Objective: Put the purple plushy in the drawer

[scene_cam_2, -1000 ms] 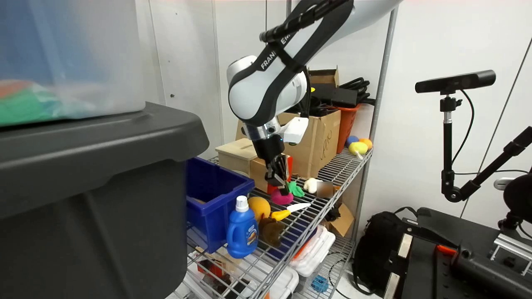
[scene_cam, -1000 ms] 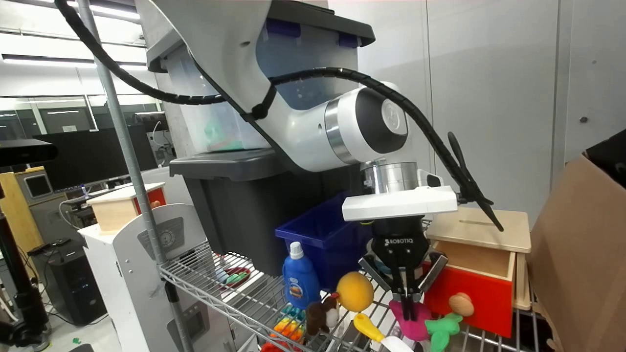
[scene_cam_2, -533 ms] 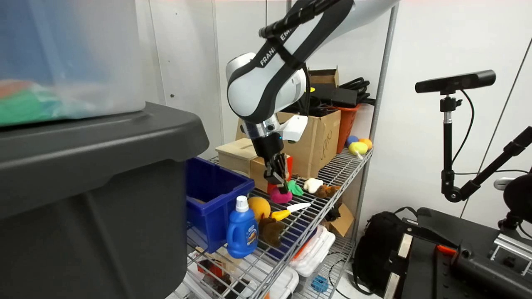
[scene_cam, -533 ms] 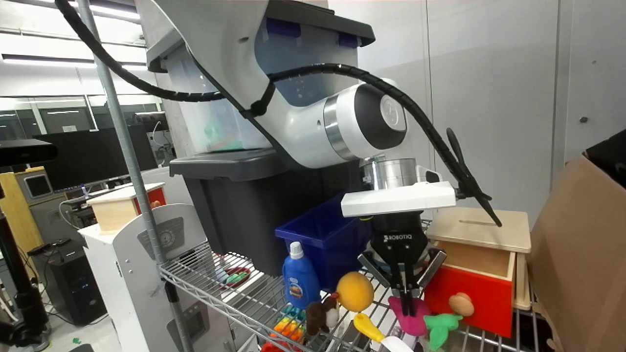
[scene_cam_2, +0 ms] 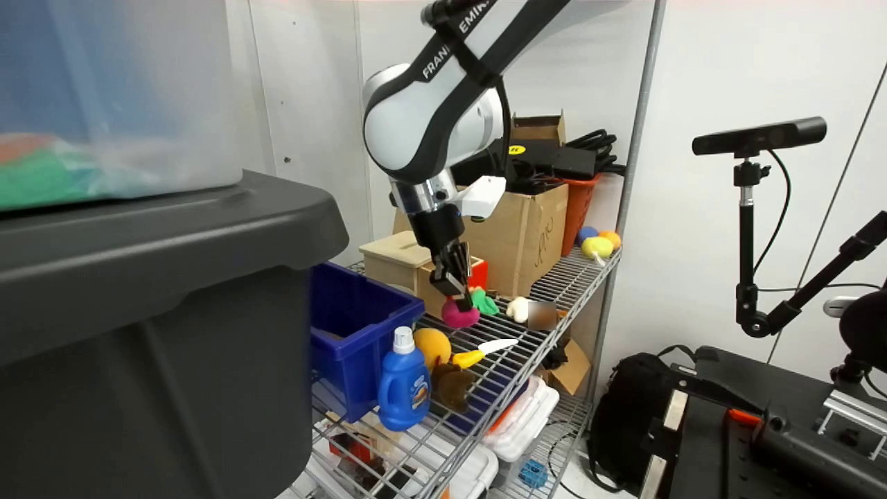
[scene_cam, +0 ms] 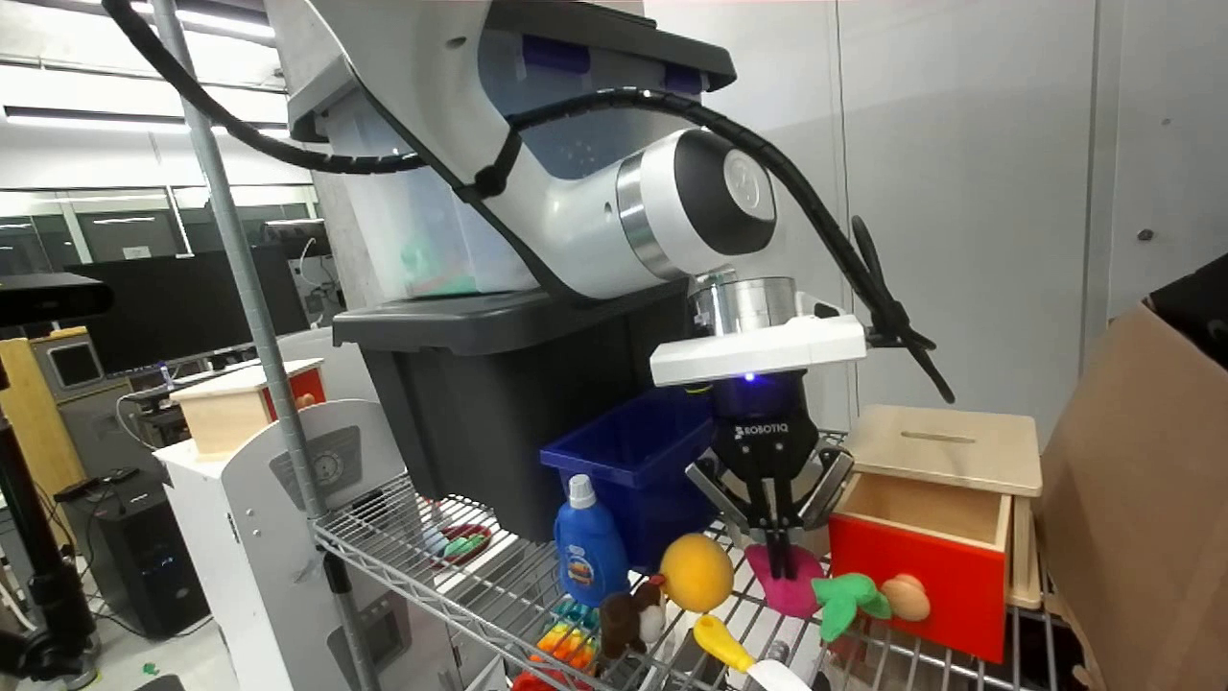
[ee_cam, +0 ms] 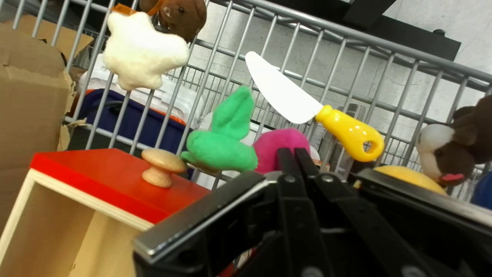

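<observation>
The purple plushy (scene_cam: 789, 600), soft and magenta, hangs just above the wire shelf with a green toy (scene_cam: 849, 603) against its side. My gripper (scene_cam: 782, 566) points down with its narrow fingers close together, shut on the plushy's top. In the wrist view the plushy (ee_cam: 269, 148) shows beyond the gripper (ee_cam: 293, 154); its gripped part is hidden behind the fingers. The drawer (scene_cam: 950, 585), red-fronted with a round wooden knob (scene_cam: 905, 597), stands pulled out of its light wooden box, right beside the plushy. Part of its bare inside (ee_cam: 69, 227) shows at lower left in the wrist view.
An orange ball (scene_cam: 697, 573), a toy knife (scene_cam: 724, 645) and a brown plush animal (scene_cam: 633, 619) lie near the gripper. Behind stand a blue bottle (scene_cam: 588, 547) and a blue bin (scene_cam: 614, 470). A cardboard box (scene_cam: 1142, 461) flanks the drawer's far side.
My gripper has risen and shifted slightly left in an exterior view. The purple plushy has come up with it, and the green toy has moved along too. The drawer has stayed put.
</observation>
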Robot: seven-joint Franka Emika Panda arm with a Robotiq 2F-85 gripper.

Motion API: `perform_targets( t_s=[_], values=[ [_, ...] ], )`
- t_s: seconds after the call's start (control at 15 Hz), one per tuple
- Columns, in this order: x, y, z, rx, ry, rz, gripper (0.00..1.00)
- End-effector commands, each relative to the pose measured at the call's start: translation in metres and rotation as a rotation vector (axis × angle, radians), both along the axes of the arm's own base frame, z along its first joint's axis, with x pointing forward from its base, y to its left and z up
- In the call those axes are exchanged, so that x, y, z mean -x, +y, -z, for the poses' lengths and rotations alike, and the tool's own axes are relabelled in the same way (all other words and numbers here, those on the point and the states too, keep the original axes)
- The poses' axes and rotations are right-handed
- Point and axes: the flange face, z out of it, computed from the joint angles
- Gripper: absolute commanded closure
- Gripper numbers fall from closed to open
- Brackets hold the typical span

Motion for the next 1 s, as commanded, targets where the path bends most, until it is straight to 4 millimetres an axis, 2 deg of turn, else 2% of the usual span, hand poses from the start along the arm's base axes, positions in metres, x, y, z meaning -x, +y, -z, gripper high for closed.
perform_targets(
  t_s=[0.0,0.33,0.93],
  values=[
    [0.004,0.007,-0.029,0.007,0.008,0.02,0.99],
    [0.003,0.002,-0.05,0.031,-0.015,0.051,0.99],
    [-0.002,0.0,-0.068,0.051,-0.049,0.058,0.99]
  ],
)
